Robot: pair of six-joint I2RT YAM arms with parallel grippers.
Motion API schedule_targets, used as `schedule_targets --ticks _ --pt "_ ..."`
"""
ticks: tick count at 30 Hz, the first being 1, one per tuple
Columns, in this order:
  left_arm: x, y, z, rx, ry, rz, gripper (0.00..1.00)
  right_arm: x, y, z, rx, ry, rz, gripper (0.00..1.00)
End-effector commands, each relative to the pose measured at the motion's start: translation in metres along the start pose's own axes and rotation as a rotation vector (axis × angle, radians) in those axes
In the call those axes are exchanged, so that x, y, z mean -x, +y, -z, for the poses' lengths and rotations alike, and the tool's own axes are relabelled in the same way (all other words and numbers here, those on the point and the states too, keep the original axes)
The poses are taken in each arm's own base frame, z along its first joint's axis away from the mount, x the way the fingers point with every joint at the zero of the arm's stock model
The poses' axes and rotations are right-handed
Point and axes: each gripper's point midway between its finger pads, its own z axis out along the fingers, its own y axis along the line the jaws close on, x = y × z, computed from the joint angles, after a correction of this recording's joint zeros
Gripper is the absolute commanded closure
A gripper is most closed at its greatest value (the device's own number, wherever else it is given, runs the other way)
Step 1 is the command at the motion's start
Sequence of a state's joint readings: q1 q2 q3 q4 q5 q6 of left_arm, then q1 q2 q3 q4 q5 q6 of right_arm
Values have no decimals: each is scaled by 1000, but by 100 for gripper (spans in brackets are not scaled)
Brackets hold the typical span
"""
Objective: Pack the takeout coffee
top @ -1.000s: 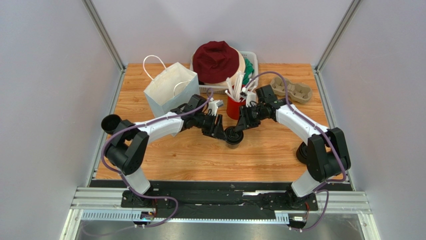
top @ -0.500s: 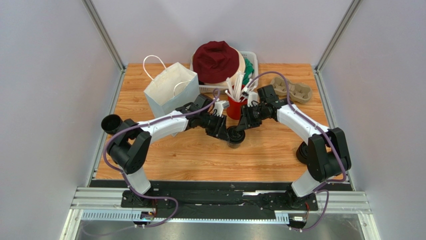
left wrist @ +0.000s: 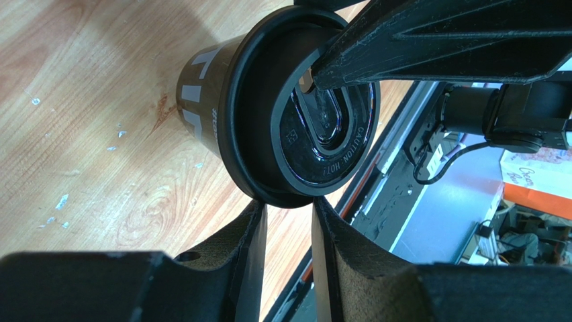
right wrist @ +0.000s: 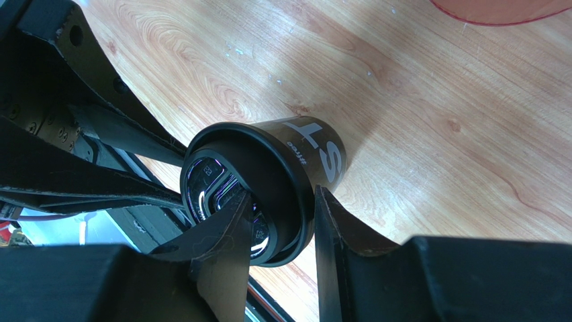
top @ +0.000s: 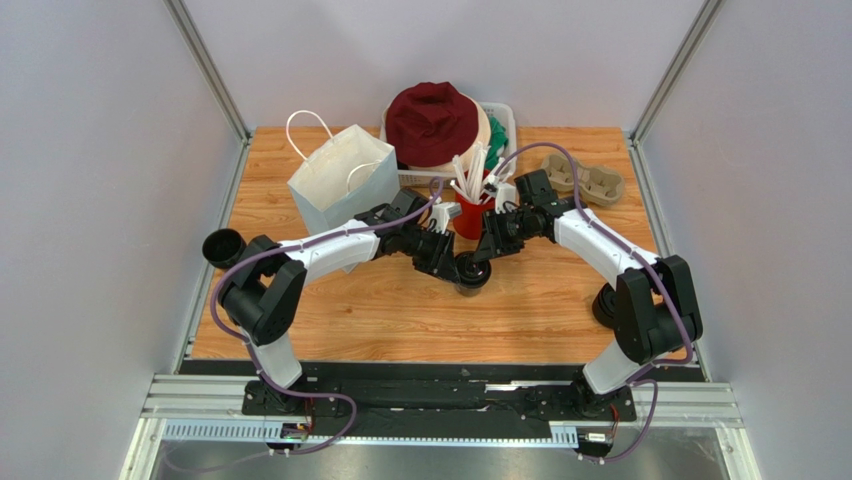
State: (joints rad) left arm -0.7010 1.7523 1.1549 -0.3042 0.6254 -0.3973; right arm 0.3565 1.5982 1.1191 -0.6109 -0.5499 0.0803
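Where the table (top: 400, 320) has its middle, my left claw (left wrist: 287, 206) stands narrow, tips either side of the lid's (left wrist: 336, 161) edge; whether it pinches I cannot tell. The takeout coffee (top: 470, 274) stands upright, close to the red cup (top: 466, 220). My right claw (right wrist: 282, 201) clamps its rim, one finger on the lid, one outside.

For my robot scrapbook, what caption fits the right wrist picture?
Right claw pinches the lidded coffee cup on the wooden table.
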Motion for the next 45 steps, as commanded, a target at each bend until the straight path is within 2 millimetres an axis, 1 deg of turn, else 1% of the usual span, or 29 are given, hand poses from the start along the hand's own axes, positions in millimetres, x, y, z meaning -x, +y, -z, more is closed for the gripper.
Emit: schedule_targets --ticks 1,2,4,5,6,10,12,13,14,17,19,22,26,33,38,44,45 --pt "-13 19 -9 78 38 -67 78 -26 -36 -10 -150 80 15 72" --pt "-9 15 -6 63 24 -88 72 -25 -35 -9 -146 76 17 72" --pt "3 4 6 47 -22 -129 67 -22 -32 -7 -138 66 22 72" --pt "8 -1 11 40 -39 -146 61 -22 -30 -7 -133 64 23 72" --pt "14 -10 20 30 -68 -186 59 -21 -29 -5 -131 58 26 72" --pt "31 -35 43 -5 -129 -286 50 -18 -25 -2 -122 43 38 72" --pt "38 -40 51 -1 -145 -328 49 -16 -24 0 -121 33 43 72" --pt "41 -42 55 4 -152 -340 45 -16 -24 1 -122 33 44 72" --pt "43 -43 57 12 -157 -359 44 -16 -23 2 -122 31 46 72" --pt "51 -45 63 22 -164 -385 43 -15 -21 4 -118 26 54 71" --pt "53 -44 64 36 -163 -390 43 -15 -19 6 -116 24 60 69" --pt "52 -39 60 46 -145 -380 43 -14 -19 9 -121 17 69 65" --pt "45 -30 50 44 -110 -359 43 -12 -21 11 -135 6 71 64" --pt "28 -4 31 84 -53 -320 45 -15 -28 5 -144 28 50 65" --pt "18 5 18 74 -11 -281 48 -16 -33 3 -137 36 32 66" --pt "22 12 10 85 -4 -270 50 -18 -36 2 -133 39 23 66" --pt "27 12 11 88 -16 -277 50 -18 -35 2 -132 39 23 66"
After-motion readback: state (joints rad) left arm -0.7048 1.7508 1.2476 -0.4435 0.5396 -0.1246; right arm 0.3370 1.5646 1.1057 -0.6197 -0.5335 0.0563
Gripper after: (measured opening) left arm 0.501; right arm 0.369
